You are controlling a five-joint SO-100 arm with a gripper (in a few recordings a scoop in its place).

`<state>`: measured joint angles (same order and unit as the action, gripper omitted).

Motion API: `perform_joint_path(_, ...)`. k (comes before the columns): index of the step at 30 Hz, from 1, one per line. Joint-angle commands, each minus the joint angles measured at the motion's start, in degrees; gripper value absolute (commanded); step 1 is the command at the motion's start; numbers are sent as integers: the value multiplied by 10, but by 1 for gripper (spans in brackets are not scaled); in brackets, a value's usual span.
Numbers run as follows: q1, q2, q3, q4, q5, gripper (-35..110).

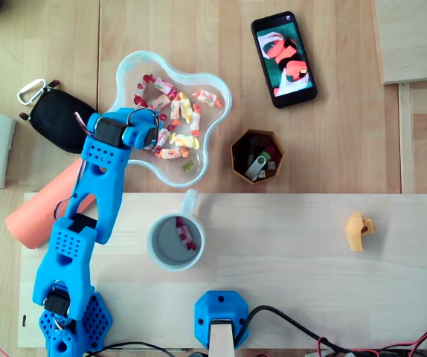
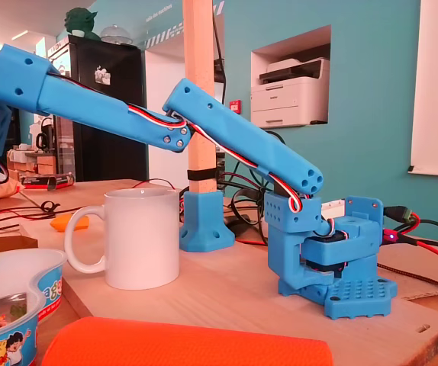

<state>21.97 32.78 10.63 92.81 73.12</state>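
In the overhead view the blue arm reaches from the lower left up into a clear flower-shaped bowl (image 1: 213, 93) holding several wrapped candies (image 1: 184, 111). My gripper (image 1: 152, 134) is down over the candies at the bowl's left side; its fingers are hidden under the wrist, so whether it is open or shut is unclear. Just below the bowl stands a white mug (image 1: 176, 242) with a red-and-white candy (image 1: 186, 232) inside. In the fixed view the mug (image 2: 139, 236) stands on the board, the bowl (image 2: 17, 301) is at the lower left, and the arm stretches left out of the picture.
In the overhead view a phone (image 1: 284, 58) lies at the back. A hexagonal wooden cup (image 1: 257, 156) with USB sticks sits right of the bowl. A black pouch (image 1: 57, 119) and an orange roll (image 1: 39, 212) lie left of the arm. A small yellow object (image 1: 359, 230) is on the board's right.
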Motion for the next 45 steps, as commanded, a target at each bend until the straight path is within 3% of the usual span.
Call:
perform_joint_path(1, 6, 53, -16, 3, 7, 11)
perform_joint_path(18, 6, 52, -16, 3, 13, 21)
perform_joint_path(45, 27, -65, -16, 2, 11, 19)
